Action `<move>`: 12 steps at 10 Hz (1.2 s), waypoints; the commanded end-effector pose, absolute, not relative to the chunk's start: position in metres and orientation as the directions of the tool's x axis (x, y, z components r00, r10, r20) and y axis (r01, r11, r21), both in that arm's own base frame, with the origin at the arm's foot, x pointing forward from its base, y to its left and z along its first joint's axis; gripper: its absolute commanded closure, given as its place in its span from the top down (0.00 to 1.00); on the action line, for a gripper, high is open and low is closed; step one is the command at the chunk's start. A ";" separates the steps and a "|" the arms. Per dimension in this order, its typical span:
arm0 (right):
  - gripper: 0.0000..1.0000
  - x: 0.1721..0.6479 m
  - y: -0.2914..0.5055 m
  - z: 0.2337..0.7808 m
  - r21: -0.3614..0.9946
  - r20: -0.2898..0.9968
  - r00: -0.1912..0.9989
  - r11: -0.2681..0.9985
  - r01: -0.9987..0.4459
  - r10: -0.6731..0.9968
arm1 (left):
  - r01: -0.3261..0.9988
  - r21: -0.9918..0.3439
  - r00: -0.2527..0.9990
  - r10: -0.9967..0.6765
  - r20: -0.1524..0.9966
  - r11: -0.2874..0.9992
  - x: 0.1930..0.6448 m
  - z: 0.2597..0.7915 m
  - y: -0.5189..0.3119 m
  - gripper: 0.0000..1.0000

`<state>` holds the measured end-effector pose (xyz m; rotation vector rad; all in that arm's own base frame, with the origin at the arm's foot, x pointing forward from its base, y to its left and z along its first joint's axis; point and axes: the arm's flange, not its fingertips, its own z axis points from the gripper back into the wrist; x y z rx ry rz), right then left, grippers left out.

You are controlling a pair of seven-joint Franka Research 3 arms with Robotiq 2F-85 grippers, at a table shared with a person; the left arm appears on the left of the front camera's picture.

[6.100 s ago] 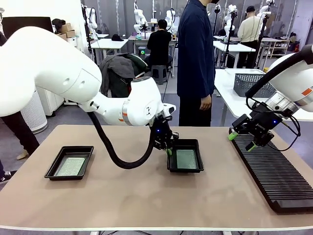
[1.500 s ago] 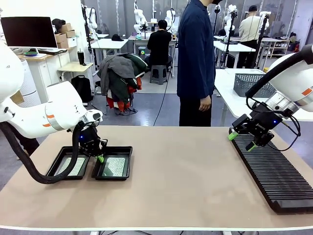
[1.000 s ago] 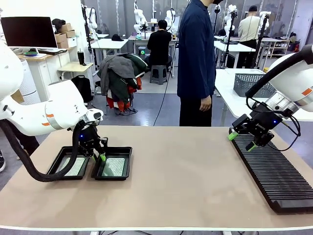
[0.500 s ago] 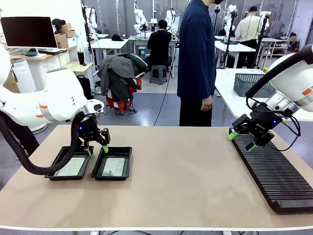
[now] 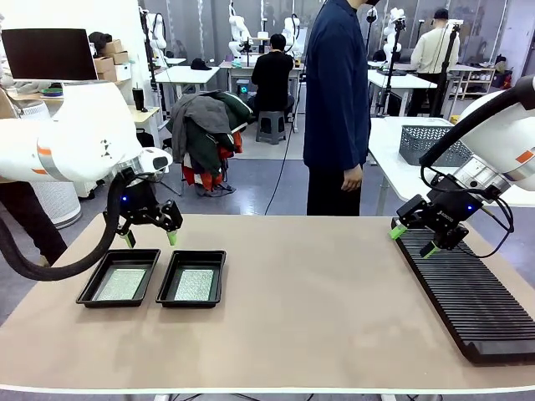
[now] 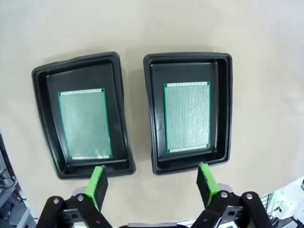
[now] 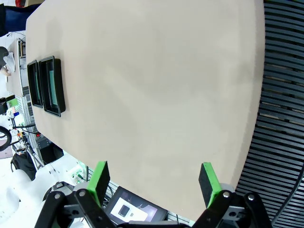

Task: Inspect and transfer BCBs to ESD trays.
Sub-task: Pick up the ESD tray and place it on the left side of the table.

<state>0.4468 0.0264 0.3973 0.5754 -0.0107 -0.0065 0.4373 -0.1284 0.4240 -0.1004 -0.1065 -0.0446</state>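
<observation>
Two black ESD trays sit side by side at the table's left, the left tray (image 5: 87, 292) (image 6: 43, 78) and the right tray (image 5: 219, 280) (image 6: 223, 64). Each holds one flat speckled grey-green BCB, one in the left tray (image 5: 122, 284) (image 6: 85, 124) and one in the right tray (image 5: 194, 284) (image 6: 187, 117). Above their far edge hangs my left gripper (image 5: 149, 237) (image 6: 152, 183), open with nothing between its fingers. My right gripper (image 5: 415, 238) (image 7: 154, 183) hovers open and empty over the far end of the rack. In the right wrist view, the trays (image 7: 45, 88) appear small and far off.
A long black ribbed rack (image 5: 468, 292) (image 7: 280, 95) lies along the table's right side. A grey mesh basket (image 5: 430, 142) stands on a white side table behind it. A person (image 5: 334, 100) in dark blue stands at the far edge. The table's middle is bare.
My left gripper opened, let go of the right tray beside the left one, and rose up and back from it. The right arm stayed still.
</observation>
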 end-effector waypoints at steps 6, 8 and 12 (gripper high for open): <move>1.00 0.448 0.028 0.399 0.528 0.003 1.000 0.849 0.023 -0.029 | 0.053 -0.070 0.994 -0.046 0.097 0.996 0.423 0.442 -0.135 1.00; 1.00 0.448 0.028 0.399 0.528 0.003 1.000 0.849 0.023 -0.029 | 0.053 -0.070 0.994 -0.046 0.097 0.996 0.423 0.442 -0.135 1.00; 1.00 0.448 0.028 0.399 0.528 0.003 1.000 0.849 0.023 -0.029 | 0.053 -0.070 0.994 -0.046 0.097 0.996 0.423 0.442 -0.135 1.00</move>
